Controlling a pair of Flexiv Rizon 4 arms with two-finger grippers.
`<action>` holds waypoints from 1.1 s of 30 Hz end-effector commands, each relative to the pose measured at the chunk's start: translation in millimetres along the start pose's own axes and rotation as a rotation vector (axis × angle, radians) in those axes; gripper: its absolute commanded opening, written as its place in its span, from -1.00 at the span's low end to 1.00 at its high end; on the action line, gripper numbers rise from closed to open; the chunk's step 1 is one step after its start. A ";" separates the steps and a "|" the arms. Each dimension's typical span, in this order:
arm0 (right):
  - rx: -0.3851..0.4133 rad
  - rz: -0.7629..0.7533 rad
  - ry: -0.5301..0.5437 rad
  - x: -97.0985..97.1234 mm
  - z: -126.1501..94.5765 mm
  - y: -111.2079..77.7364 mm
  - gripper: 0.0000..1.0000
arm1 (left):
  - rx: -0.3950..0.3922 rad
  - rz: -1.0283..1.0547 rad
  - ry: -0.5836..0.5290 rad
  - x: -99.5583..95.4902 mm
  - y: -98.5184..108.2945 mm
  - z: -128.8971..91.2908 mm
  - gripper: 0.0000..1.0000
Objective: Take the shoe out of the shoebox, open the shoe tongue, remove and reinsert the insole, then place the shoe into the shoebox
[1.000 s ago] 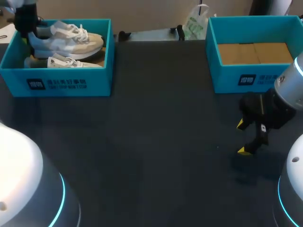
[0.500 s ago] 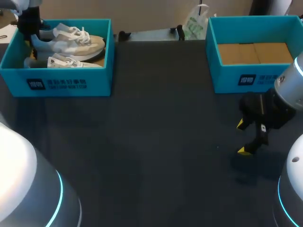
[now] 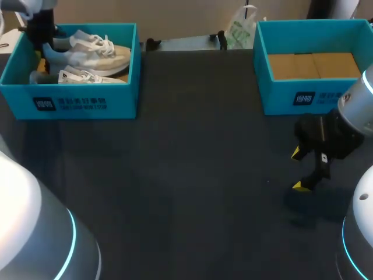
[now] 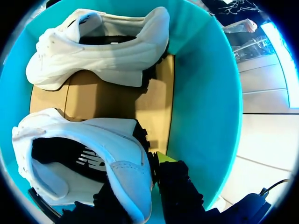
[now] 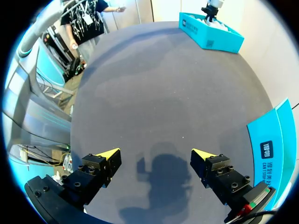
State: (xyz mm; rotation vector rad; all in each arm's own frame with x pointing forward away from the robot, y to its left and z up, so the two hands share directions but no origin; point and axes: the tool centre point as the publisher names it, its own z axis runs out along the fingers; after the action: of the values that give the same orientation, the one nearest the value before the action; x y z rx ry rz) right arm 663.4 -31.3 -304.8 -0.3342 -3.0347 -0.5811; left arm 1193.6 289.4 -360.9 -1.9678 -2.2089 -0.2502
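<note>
The left hand (image 4: 139,184) grips the heel of a white shoe (image 4: 88,144) inside the teal shoebox (image 4: 201,107), with the other shoe (image 4: 93,51) lying ahead of it. The right hand (image 5: 156,156) hangs wide open over the bench (image 5: 154,79). Compared with a second ago, the gripped shoe sits slightly nearer the shoebox's right wall, and the right hand is where it was.

shoe (image 3: 96,51) lowered slightly, left hand (image 3: 42,36) lower

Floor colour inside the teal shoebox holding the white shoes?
Brown cardboard floor, clearest in left wrist view.
</note>
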 end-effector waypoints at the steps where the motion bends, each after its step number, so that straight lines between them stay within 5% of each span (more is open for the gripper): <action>1: 0.001 0.000 -0.002 1.1 -0.2 -0.2 1.00 | 0.014 0.002 0.003 -2.4 11.5 7.4 -1.00; 16: 0.001 0.000 -0.002 1.1 -0.2 -0.2 1.00 | 0.033 -0.004 -0.007 -3.5 18.6 19.6 -0.98; 17: 0.001 0.000 -0.002 1.1 -0.2 -0.2 1.00 | 0.035 -0.003 -0.007 -4.1 18.4 20.2 -0.72; 21: 0.001 0.000 -0.002 1.1 -0.2 -0.2 1.00 | 0.041 0.001 -0.024 -5.5 16.0 18.5 -0.22; 27: 0.001 0.000 -0.002 1.1 -0.2 -0.2 1.00 | 0.044 0.010 -0.037 -5.6 10.8 15.7 -0.22; 32: 0.001 0.000 -0.002 1.1 -0.2 -0.2 1.00 | 0.040 0.010 -0.055 -4.3 7.8 12.0 -0.03; 33: 0.001 0.000 -0.002 1.1 -0.2 -0.2 1.00 | 0.037 0.010 -0.062 -4.0 7.1 10.0 0.15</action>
State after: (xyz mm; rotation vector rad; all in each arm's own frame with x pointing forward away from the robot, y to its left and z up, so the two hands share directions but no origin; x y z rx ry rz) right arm 663.4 -31.3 -304.8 -0.3342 -3.0347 -0.5811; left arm 1200.7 285.8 -375.9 -1.9855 -2.2214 -0.1575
